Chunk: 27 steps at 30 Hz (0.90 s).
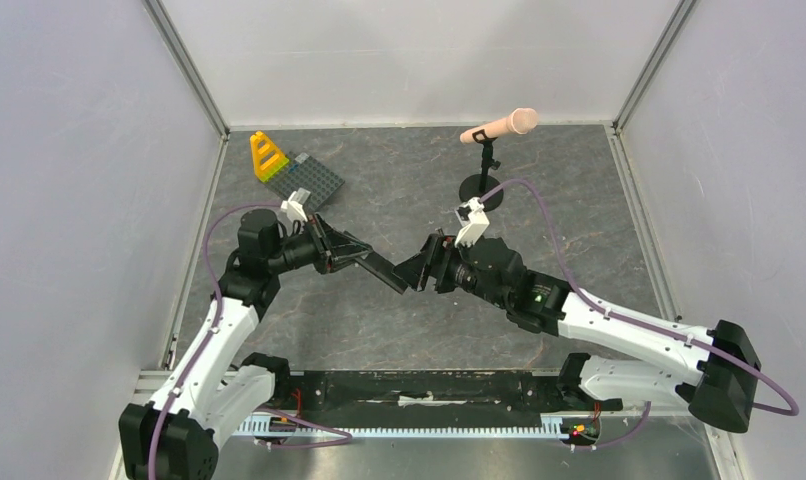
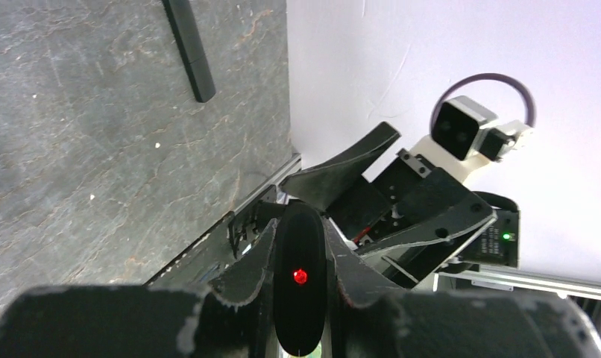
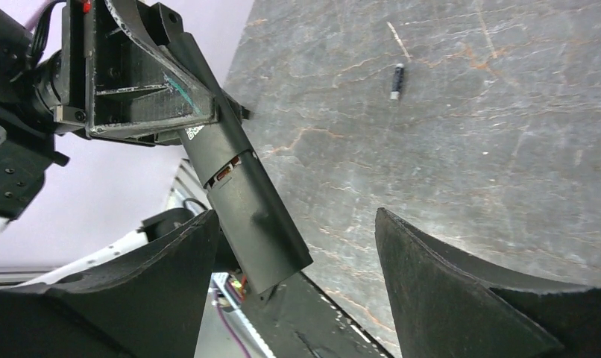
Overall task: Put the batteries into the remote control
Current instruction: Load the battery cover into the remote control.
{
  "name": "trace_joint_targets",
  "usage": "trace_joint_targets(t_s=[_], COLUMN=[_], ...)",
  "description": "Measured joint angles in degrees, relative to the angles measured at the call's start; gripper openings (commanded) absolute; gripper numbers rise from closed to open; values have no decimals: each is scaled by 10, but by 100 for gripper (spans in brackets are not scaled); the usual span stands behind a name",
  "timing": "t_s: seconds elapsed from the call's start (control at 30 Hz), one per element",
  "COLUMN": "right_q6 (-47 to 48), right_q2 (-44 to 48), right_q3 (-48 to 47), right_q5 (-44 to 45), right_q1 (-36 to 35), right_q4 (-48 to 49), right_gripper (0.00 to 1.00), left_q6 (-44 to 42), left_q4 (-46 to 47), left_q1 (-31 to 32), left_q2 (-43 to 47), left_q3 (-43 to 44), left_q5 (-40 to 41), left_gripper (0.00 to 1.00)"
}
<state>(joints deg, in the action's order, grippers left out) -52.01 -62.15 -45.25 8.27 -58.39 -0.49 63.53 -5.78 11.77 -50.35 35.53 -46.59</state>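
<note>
One remote control (image 3: 245, 201), clamped by the left gripper (image 3: 197, 119); the wide-open, empty right gripper (image 1: 414, 272) should be aligned squarely.

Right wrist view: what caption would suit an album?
Left tool presents the remote control to the open right tool; one battery lies on the table.

Grey marbled table (image 1: 409, 195) — one battery (image 3: 397, 80), microphone stand (image 1: 482, 190), brick baseplate (image 1: 317, 180).
</note>
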Motion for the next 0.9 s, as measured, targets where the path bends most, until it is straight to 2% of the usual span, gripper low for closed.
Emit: trace_joint_targets(t_s=[0.37,0.7,0.9], right_q6=[-88,-143,-170], right_q2=[1,-20,-27], right_q3=[42,47,56], right_q5=[-37,-62,-76], right_q1=[0,0,-2], right_q4=[122,198,228], right_gripper=[74,69,67], left_q6=[64,158,181], left_q4=[9,70,93], left_q1=[0,0,0], left_q2=[15,33,37], left_q3=[22,18,16], left_q5=[4,9,11], left_gripper=[2,2,2])
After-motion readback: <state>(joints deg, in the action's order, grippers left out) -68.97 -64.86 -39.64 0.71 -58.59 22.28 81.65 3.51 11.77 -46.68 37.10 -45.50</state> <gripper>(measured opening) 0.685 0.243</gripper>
